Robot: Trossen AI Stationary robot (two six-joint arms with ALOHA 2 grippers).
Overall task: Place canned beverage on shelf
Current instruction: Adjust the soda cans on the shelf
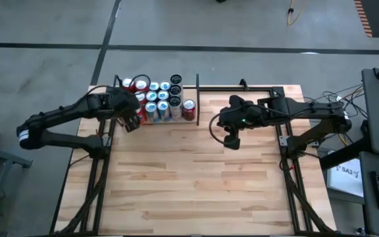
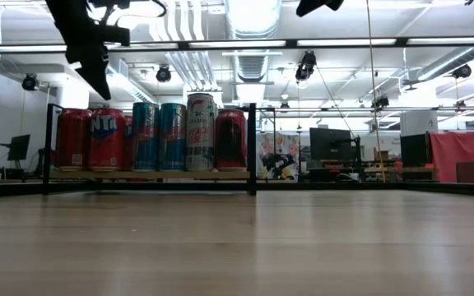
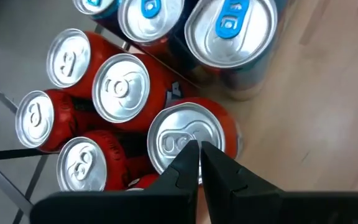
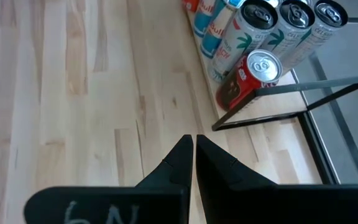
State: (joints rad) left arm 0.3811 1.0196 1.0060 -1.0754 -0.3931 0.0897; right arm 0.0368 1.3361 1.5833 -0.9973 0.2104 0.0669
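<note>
A: Item one, left gripper [image 3: 199,149]: fingers pressed together, holding nothing. We log it hovering above the red can [image 3: 188,134] at the front-left corner of the shelf [image 1: 197,99]; whether the tips touch the lid we cannot tell.

B: Item two, right gripper [image 4: 194,144]: likewise pinched shut and empty, waiting over bare table [image 1: 196,178] at about three o'clock from the shelf.

A: Item three, canned beverages [image 1: 155,102]: we count red, blue and pale cans packed upright in the narrow bay, at eleven o'clock on the table. No loose can shows outside it.

B: Our judgement: placement looks finished or nearly so. To do this step well, we lift the left gripper straight up, clear of the lids, before swinging toward six o'clock, so no neighbouring can gets nudged.
</note>
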